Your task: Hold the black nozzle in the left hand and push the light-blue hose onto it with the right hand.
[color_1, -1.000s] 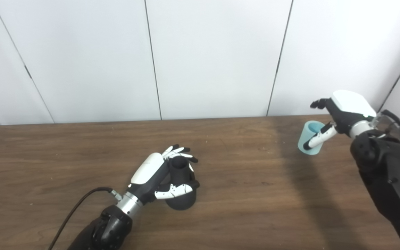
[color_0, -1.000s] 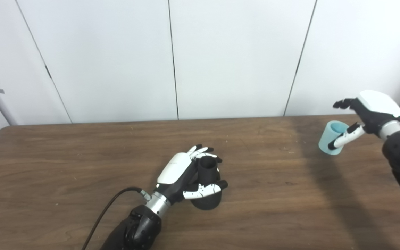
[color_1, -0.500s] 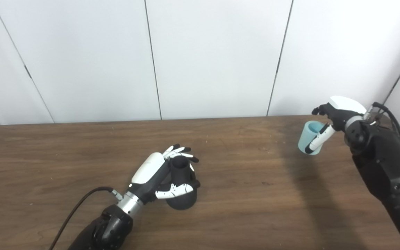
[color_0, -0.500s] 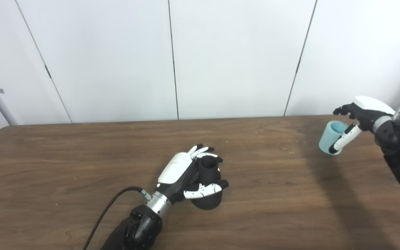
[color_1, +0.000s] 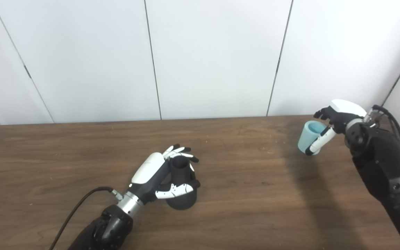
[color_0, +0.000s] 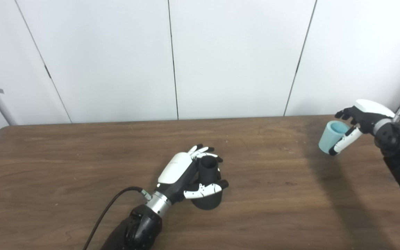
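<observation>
1. Black nozzle (color_0: 207,185): matte, narrow open neck over a bulbous base; table centre, standing upright on the wood.
2. Left hand (color_0: 186,173): fingers and thumb wrapped round the nozzle.
3. Light-blue hose (color_0: 331,136): short smooth tube, open end up, standing upright; at 3 o'clock from the nozzle, well apart.
4. Right hand (color_0: 359,121): part open beside the hose.
5. Table (color_0: 64,166): dark wood grain.

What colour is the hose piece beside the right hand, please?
Light blue; the hose beside the right hand shows best in the left eye view.
</observation>
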Controlling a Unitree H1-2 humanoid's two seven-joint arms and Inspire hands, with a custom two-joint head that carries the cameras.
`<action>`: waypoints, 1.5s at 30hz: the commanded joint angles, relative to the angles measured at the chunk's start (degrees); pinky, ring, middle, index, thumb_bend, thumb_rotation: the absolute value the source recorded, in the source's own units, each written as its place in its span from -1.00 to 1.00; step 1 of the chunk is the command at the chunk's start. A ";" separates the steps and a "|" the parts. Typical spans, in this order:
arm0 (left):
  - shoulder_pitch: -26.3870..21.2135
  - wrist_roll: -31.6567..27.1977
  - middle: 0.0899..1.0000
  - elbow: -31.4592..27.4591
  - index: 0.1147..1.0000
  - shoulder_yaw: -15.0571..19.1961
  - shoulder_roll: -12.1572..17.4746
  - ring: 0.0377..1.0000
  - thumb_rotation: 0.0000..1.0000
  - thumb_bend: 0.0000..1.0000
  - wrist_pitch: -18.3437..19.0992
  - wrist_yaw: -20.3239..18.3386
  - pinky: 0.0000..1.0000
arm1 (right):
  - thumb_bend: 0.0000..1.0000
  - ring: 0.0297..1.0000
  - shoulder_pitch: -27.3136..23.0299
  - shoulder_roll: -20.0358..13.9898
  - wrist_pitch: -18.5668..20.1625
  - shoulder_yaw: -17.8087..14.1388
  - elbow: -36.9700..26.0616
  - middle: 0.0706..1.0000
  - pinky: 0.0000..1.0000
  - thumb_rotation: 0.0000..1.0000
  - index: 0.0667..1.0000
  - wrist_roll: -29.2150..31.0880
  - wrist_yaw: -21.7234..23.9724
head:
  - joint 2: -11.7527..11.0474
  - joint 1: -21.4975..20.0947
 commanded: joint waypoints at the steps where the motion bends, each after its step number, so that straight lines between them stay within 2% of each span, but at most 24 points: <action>1: 15.94 -0.14 0.43 12.47 -0.48 -4.15 -2.09 0.80 0.56 -0.06 -1.52 2.02 1.00 | 0.95 0.48 -7.35 -2.58 -2.45 -0.30 -1.58 0.64 0.17 -0.56 0.63 -1.16 -4.05 | 0.02 0.01; 5: 16.14 -0.06 0.43 12.27 -0.48 -4.19 -2.12 0.80 0.56 -0.06 -1.49 2.11 1.00 | 0.87 0.41 -6.74 -2.36 -2.35 0.33 -2.91 0.56 0.13 -0.61 0.60 -1.59 -4.30 | 0.12 0.07; 7: 16.17 -0.16 0.43 12.20 -0.48 -4.17 -2.10 0.80 0.56 -0.06 -1.51 2.01 1.00 | 0.76 0.48 -6.56 -2.24 -2.34 0.49 -3.32 0.50 0.24 -0.60 0.57 -1.68 -4.54 | 0.12 0.07; 10: 16.16 -0.10 0.43 12.19 -0.48 -4.22 -2.08 0.80 0.56 -0.06 -1.39 1.92 1.00 | 0.67 0.48 -6.35 -2.16 -3.00 0.42 -3.38 0.45 0.30 -0.64 0.55 -1.36 -5.18 | 0.03 0.12; 14: 16.08 0.10 0.43 12.45 -0.48 -4.29 -2.08 0.80 0.56 -0.06 -1.46 2.09 1.00 | 0.59 0.40 -6.57 -1.92 -4.71 0.55 -2.18 0.39 0.29 -0.65 0.51 -0.76 -6.34 | -0.11 0.09; 15: 16.04 0.19 0.43 12.53 -0.48 -4.32 -2.08 0.80 0.56 -0.05 -1.47 2.17 1.00 | 0.57 0.37 -6.68 -1.89 -5.24 0.96 -1.81 0.35 0.44 -0.65 0.49 -1.03 -6.70 | -0.06 0.14; 16: 16.03 0.23 0.43 12.52 -0.48 -4.34 -2.07 0.80 0.56 -0.05 -1.39 2.14 1.00 | 0.56 0.35 -6.79 -1.95 -5.75 1.44 -1.46 0.33 0.44 -0.64 0.47 -1.39 -6.92 | -0.06 0.14; 18: 16.04 0.17 0.44 12.42 -0.48 -4.30 -2.03 0.80 0.56 -0.05 -1.31 2.03 1.00 | 0.53 0.21 -6.84 -2.10 -6.36 2.01 -1.27 0.27 0.07 -0.61 0.44 -1.48 -6.74 | 0.07 0.15; 21: 16.05 0.10 0.44 12.38 -0.48 -4.26 -1.99 0.80 0.55 -0.05 -1.23 1.91 1.00 | 0.50 0.10 -6.52 -2.43 -7.31 2.43 -1.61 0.21 -0.06 -0.58 0.34 -1.21 -6.49 | 0.18 0.15; 23: 16.14 0.04 0.44 12.21 -0.48 -4.24 -1.96 0.80 0.55 -0.05 -1.19 1.82 1.00 | 0.47 -0.04 -6.50 -2.58 -7.55 2.71 -1.67 0.10 -0.18 -0.55 0.23 -1.15 -6.14 | 0.24 0.11; 26: 16.22 -0.02 0.44 12.17 -0.48 -4.23 -1.97 0.80 0.55 -0.05 -1.25 1.82 1.00 | 0.11 -0.26 -6.46 -2.67 -7.96 2.49 -1.92 -0.12 -0.36 -0.67 -0.05 -0.56 -5.56 | 0.24 -0.01; 27: 16.20 -0.02 0.44 12.28 -0.48 -4.23 -1.99 0.80 0.55 -0.05 -1.29 1.85 1.00 | 0.08 -0.31 -6.42 -2.69 -8.05 2.37 -2.04 -0.17 -0.40 -0.69 -0.08 -0.41 -5.53 | 0.24 -0.01; 42: 15.97 -0.08 0.44 12.74 -0.49 -4.19 -2.10 0.80 0.55 -0.06 -1.53 1.98 1.00 | 0.04 -0.49 -7.19 -2.54 -7.53 3.09 -2.10 -0.34 -0.64 -0.73 -0.12 -0.93 -4.25 | 0.21 0.05; 45: 16.02 0.02 0.44 12.75 -0.49 -4.25 -2.17 0.80 0.55 -0.06 -1.44 2.02 1.00 | 0.03 -0.54 -7.24 -2.48 -6.67 3.29 -4.78 -0.37 -0.68 -0.72 -0.11 -1.15 -2.62 | 0.29 0.28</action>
